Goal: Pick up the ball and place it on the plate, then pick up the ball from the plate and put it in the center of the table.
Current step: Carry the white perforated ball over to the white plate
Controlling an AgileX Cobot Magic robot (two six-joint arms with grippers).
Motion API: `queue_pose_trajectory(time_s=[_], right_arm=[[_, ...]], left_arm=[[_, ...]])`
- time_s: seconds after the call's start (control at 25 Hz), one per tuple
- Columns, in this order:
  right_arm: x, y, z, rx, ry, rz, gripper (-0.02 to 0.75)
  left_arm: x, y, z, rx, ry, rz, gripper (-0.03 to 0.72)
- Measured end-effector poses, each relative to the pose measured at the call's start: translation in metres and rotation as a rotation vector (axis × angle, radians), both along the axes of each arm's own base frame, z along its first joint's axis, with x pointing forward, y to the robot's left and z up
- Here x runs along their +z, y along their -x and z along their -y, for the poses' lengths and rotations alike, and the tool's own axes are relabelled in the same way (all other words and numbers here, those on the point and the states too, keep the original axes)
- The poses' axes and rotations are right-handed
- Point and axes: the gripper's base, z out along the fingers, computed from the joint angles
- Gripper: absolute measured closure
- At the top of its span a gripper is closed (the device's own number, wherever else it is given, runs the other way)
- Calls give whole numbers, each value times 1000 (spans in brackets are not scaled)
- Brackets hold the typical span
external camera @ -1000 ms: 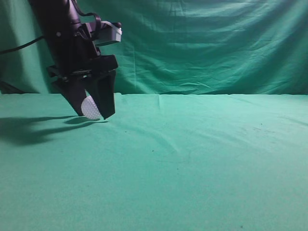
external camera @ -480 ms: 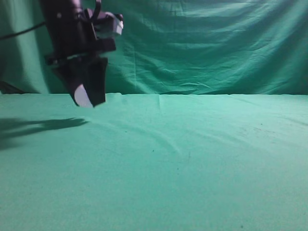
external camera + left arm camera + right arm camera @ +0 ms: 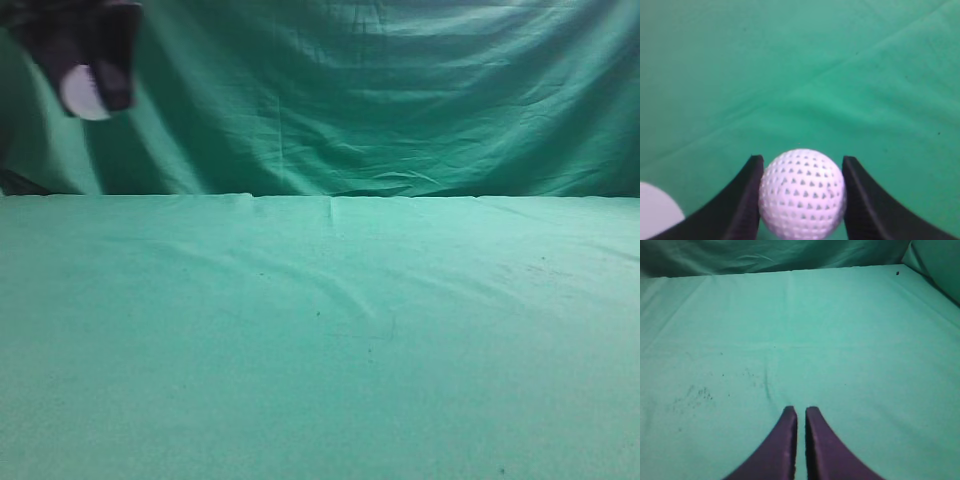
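Observation:
The white dimpled ball (image 3: 80,92) is gripped between the black fingers of my left gripper (image 3: 90,88), high above the green table (image 3: 350,330) at the top left of the exterior view. In the left wrist view the ball (image 3: 802,192) fills the gap of the left gripper (image 3: 802,159), with both fingers pressed on its sides. A white curved patch (image 3: 655,212) at the bottom left of that view looks like the plate's edge. My right gripper (image 3: 801,411) is shut and empty over bare cloth; it is out of the exterior view.
A wrinkled green curtain (image 3: 400,90) hangs behind the table's far edge. The cloth has shallow creases near the middle (image 3: 370,320) and dark specks (image 3: 695,392) on the right wrist side.
My left gripper has risen with the ball from just above the table to the top left corner of the exterior view, moving left as it went up.

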Motion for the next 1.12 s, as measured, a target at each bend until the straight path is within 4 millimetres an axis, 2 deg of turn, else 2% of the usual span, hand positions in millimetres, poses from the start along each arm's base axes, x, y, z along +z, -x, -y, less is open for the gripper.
queue_pose_trajectory(time_s=[0.28, 0.4, 0.52, 0.8, 1.12], right_arm=[[0, 0, 0, 0, 0, 0, 675], [0, 0, 0, 0, 0, 0, 675], [0, 0, 0, 0, 0, 0, 675], [0, 0, 0, 0, 0, 0, 675], [0, 0, 0, 0, 0, 0, 675]], left_arm=[[-2, 33, -90, 253, -8, -52, 381], [-5, 47, -124, 359, -5, -50, 381], [-11, 54, -148, 440, -7, -62, 381], [-23, 46, -174, 517, -59, 27, 381], [-48, 28, -184, 568, -105, 63, 381]])
